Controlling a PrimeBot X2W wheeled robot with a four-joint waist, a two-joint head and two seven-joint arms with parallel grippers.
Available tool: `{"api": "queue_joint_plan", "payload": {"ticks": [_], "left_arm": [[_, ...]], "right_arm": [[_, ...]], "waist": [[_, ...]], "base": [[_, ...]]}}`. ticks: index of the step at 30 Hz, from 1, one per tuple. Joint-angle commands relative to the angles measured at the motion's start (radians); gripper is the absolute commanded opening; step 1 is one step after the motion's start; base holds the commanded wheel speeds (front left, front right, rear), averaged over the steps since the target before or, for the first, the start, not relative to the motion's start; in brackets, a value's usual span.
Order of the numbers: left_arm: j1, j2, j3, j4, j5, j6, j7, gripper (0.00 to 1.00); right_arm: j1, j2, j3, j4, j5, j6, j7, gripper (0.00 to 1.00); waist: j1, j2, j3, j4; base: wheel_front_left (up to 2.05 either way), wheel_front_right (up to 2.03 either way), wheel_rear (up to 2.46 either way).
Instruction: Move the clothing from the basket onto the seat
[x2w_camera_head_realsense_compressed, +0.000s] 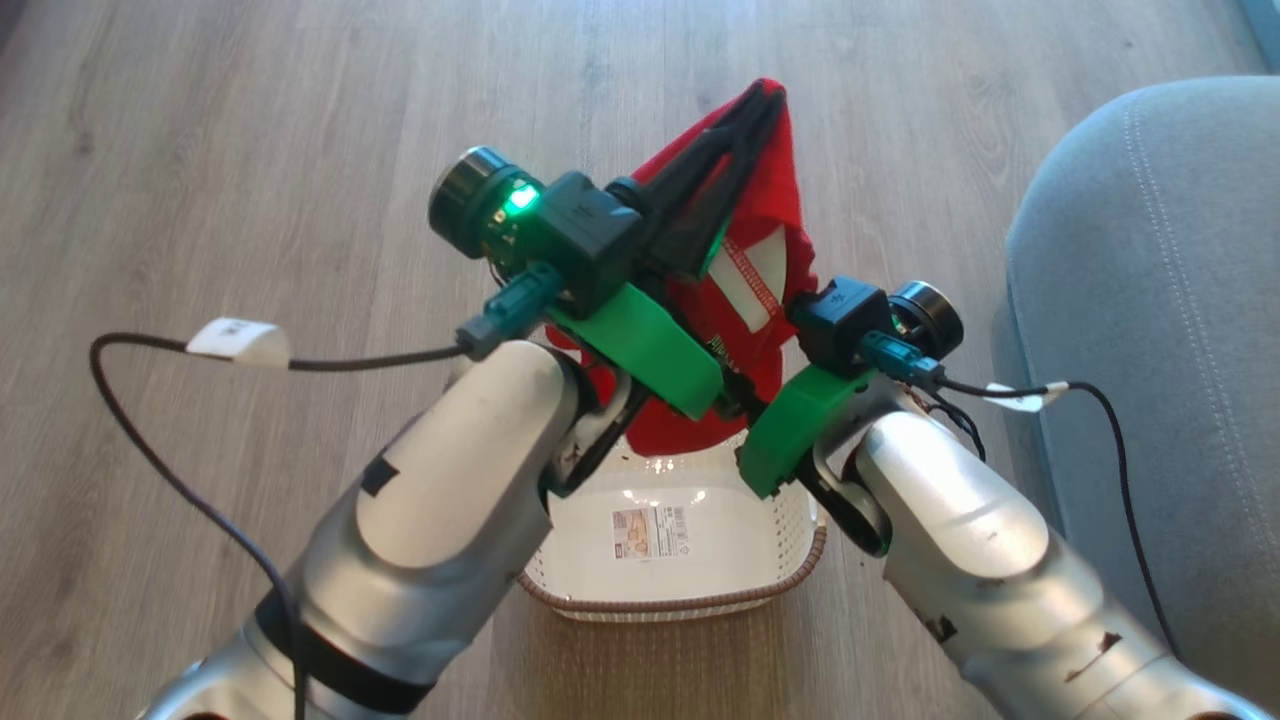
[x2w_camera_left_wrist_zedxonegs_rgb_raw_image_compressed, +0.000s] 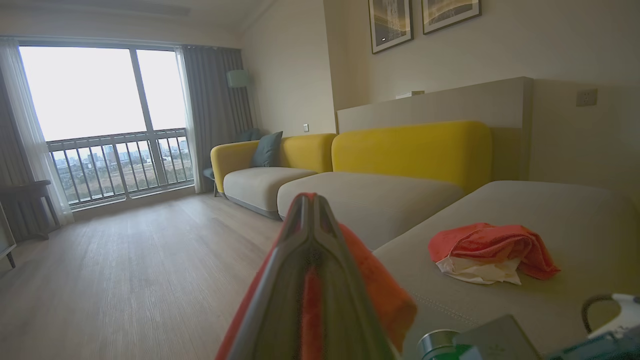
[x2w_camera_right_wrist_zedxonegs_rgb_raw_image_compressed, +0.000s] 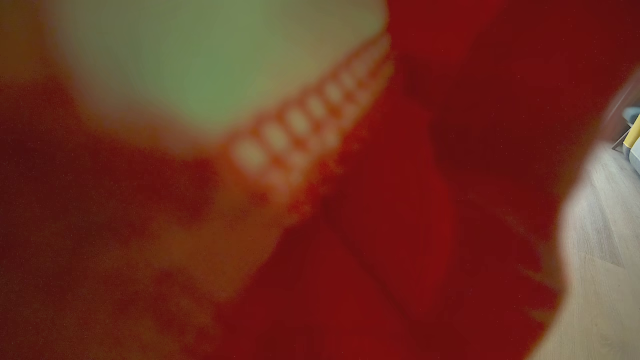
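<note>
A cream perforated basket (x2w_camera_head_realsense_compressed: 680, 603) with a brown braided rim sits on a pale wood floor (x2w_camera_head_realsense_compressed: 250, 150), seen from above. Its white bottom and a paper label (x2w_camera_head_realsense_compressed: 650, 532) show inside.

Directly above the basket, a red garment (x2w_camera_head_realsense_compressed: 745, 350) with a white panel hangs in the air. It is gathered to a peak at the top and spreads downward. Its lowest fold overlaps the basket's far rim in the head view, and whether it touches the rim cannot be told.

The left gripper (x2w_camera_head_realsense_compressed: 768, 100) reaches up and away from the basket and pinches that peak. In the left wrist view its two long dark fingers (x2w_camera_left_wrist_zedxonegs_rgb_raw_image_compressed: 280, 285) are pressed together at the tips, with red cloth caught between them and spilling down both sides.

The right gripper (x2w_camera_head_realsense_compressed: 815, 305) sits above the basket's right side, its dark body against the garment's right edge. Its fingers are buried in the cloth, so whether they are spread or closed cannot be told. In the right wrist view, blurred red fabric with a white panel lies close against the lens.

To the right of the basket stands the seat (x2w_camera_head_realsense_compressed: 1150, 300), a grey upholstered sofa with pale stitching. On its cushion lies a second red garment (x2w_camera_left_wrist_zedxonegs_rgb_raw_image_compressed: 492, 250), crumpled, with white cloth showing beneath it.
</note>
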Motion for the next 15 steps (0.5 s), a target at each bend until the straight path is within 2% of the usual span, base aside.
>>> {"api": "queue_joint_plan", "payload": {"ticks": [1, 9, 10, 11, 12, 14, 15], "left_arm": [[-0.062, 0.01, 0.023, -0.04, -0.005, 0.004, -0.005, 0.0], [-0.06, 0.01, -0.036, -0.056, -0.029, 0.008, -0.005, 0.0], [-0.06, 0.01, -0.041, -0.057, -0.032, 0.009, -0.005, 0.0], [-0.06, 0.01, -0.041, -0.057, -0.032, 0.009, -0.005, 0.0], [-0.059, 0.01, -0.045, -0.058, -0.035, 0.009, -0.005, 0.0], [-0.058, 0.01, -0.049, -0.056, -0.039, 0.01, -0.005, 0.0], [-0.056, 0.01, -0.05, -0.053, -0.04, 0.011, -0.005, 0.0]], "right_arm": [[-0.043, 0.016, 0.011, -0.022, 0.011, 0.0, -0.007, 1.0], [-0.088, 0.016, 0.005, 0.026, 0.031, 0.0, -0.007, 1.0], [-0.091, 0.016, 0.003, 0.035, 0.03, 0.0, -0.007, 0.91], [-0.091, 0.016, 0.003, 0.035, 0.03, 0.0, -0.007, 0.91], [-0.094, 0.016, 0.002, 0.043, 0.03, 0.0, -0.007, 0.67], [-0.098, 0.016, -0.004, 0.059, 0.032, 0.0, -0.007, 0.0], [-0.097, 0.016, -0.006, 0.067, 0.035, 0.0, -0.007, 0.0]], "waist": [[0.0, 0.0, 0.0, 0.004], [0.0, 0.0, -0.002, 0.027], [0.0, 0.0, -0.003, 0.031], [0.0, 0.0, -0.003, 0.031], [0.0, 0.0, -0.003, 0.034], [0.0, 0.0, -0.006, 0.04], [0.0, 0.0, -0.007, 0.042]], "base": [[0.0, 0.0, 0.0], [0.0, 0.0, 0.0], [0.0, 0.0, 0.0], [0.0, 0.0, 0.0], [0.0, 0.0, 0.0], [0.0, 0.0, 0.0], [0.0, 0.0, 0.0]]}}
